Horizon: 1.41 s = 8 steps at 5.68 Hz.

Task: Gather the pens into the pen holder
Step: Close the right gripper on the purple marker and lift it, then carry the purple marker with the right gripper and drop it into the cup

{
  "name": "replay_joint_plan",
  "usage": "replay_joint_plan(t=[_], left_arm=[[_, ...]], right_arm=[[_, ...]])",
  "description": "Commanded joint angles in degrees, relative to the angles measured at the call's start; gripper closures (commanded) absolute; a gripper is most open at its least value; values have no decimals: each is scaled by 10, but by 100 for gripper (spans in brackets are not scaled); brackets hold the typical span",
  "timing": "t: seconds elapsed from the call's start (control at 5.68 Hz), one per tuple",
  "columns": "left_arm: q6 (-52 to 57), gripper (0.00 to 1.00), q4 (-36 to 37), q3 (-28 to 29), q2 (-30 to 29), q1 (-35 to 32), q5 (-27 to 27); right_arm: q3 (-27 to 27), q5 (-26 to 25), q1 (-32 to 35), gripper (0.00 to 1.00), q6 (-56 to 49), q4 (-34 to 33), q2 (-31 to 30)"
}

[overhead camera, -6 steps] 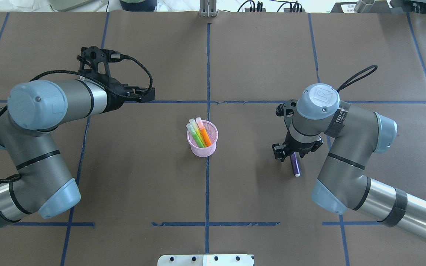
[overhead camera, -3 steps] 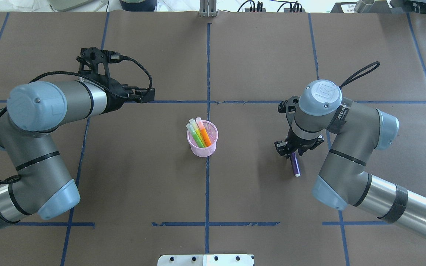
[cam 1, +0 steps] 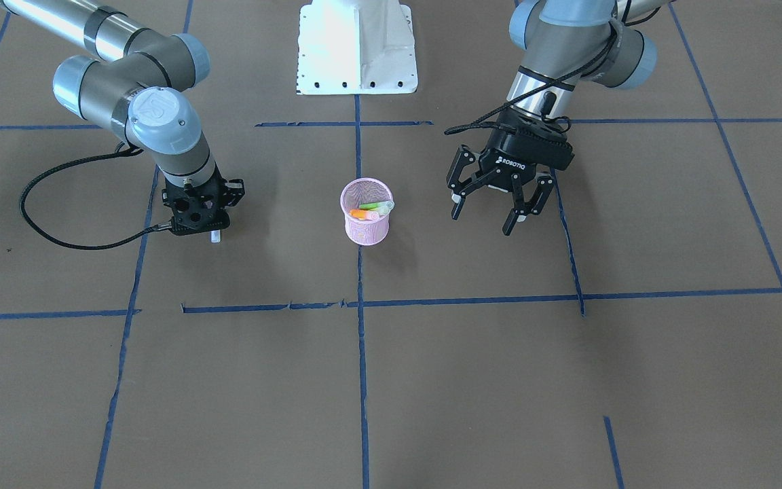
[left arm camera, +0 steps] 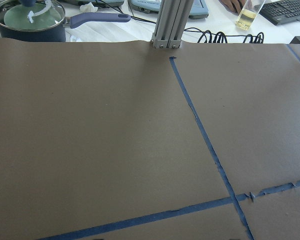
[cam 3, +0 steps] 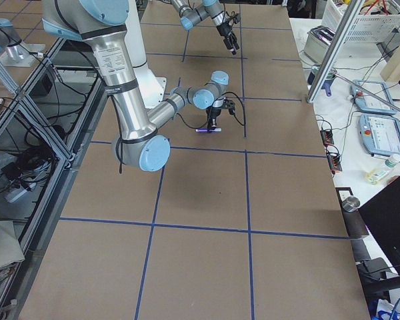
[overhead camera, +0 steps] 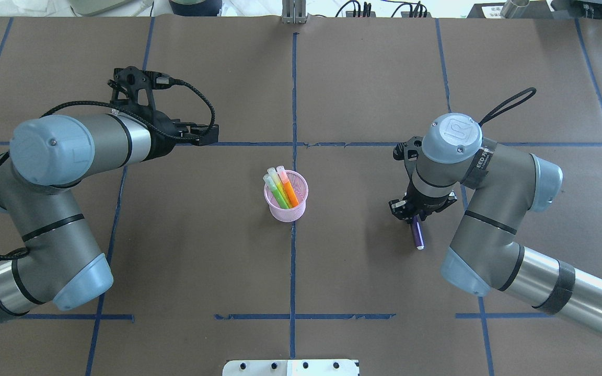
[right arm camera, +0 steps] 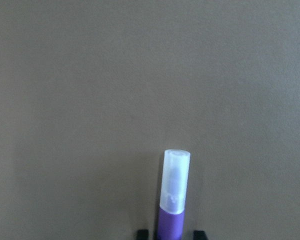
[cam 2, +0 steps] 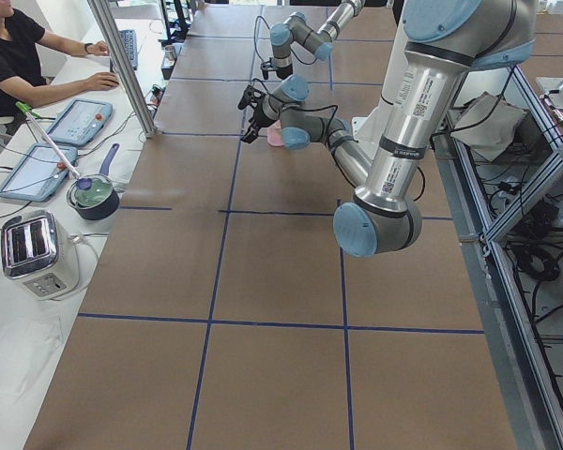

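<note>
The pink mesh pen holder stands upright at the table's middle. An orange pen, a green pen and a yellowish one lean inside it. The purple pen lies flat on the table to the holder's right. My right gripper is down on it, jaws closing on both sides of its purple body, the pale cap sticking out. My left gripper is open and empty, beyond and left of the holder.
The white base plate sits at the near table edge. At the far edge are an aluminium post and a pot with a blue handle. Blue tape lines cross the brown table.
My right wrist has shifted slightly right and settled down around the purple pen, which has stayed in place. The left arm and the holder have not moved.
</note>
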Motion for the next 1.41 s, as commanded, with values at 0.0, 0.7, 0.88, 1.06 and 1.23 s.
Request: replay_joint_plan(t=[0.0, 0.7, 0.88, 1.06, 1.23], left_arm=[[0, 11, -1, 0, 0, 0, 0], [1, 10, -3, -5, 0, 0, 0], [3, 9, -3, -4, 1, 0, 0], [3, 9, -3, -4, 1, 0, -1], [2, 9, -3, -4, 1, 0, 0]], right_arm=[[2, 0, 2, 100, 1, 1, 3], [150, -164, -18, 100, 162, 57, 95], [151, -282, -71, 100, 225, 130, 96], [145, -439, -134, 100, 229, 175, 96], [118, -533, -165, 100, 262, 220, 92]])
